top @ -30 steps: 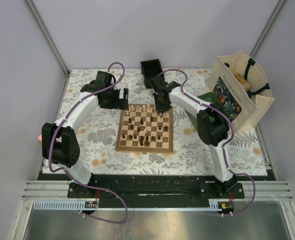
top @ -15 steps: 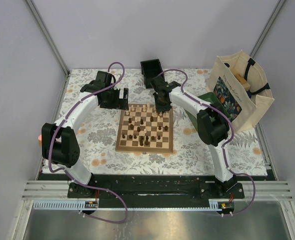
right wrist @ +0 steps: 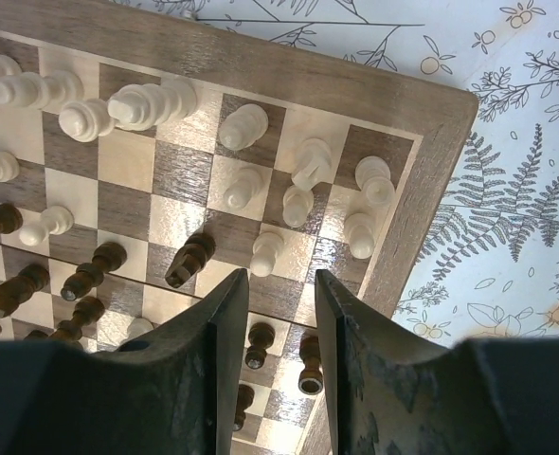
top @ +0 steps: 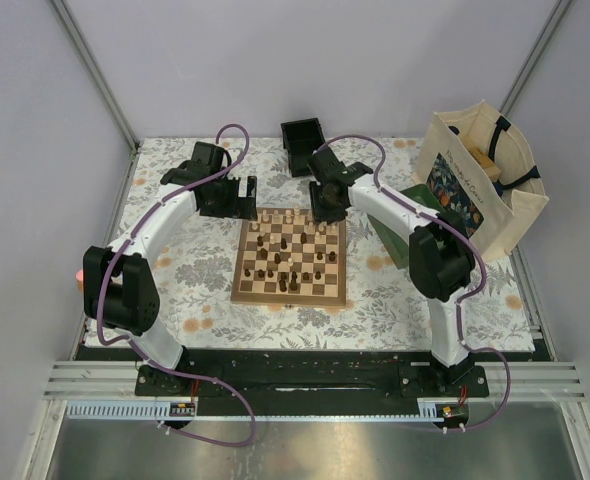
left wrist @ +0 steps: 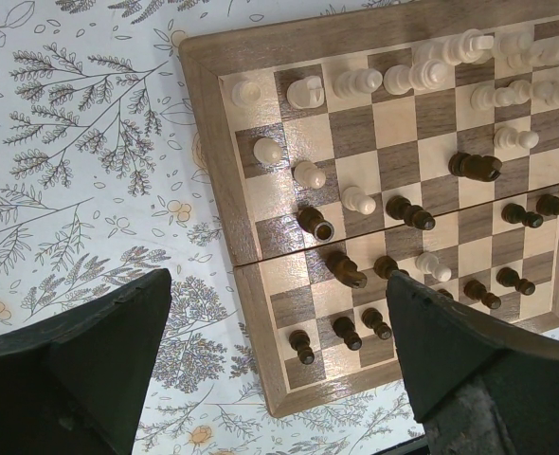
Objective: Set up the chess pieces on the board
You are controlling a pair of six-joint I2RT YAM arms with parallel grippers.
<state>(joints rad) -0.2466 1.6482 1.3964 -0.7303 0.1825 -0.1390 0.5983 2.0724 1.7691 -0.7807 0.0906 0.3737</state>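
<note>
Partway: pale chess pieces mostly ranked along one edge of the board, dark ones scattered mid-board; left hand wide apart, right hand narrowly apart, both empty.

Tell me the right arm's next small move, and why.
Probably ease the right gripper forward and down over the pale pawn just past its fingertips. The jaws stand apart with nothing between them. That pawn sits a row out from the other pale pawns near the chessboard corner, beside a dark piece, so it looks like the nearest piece out of place.
</note>
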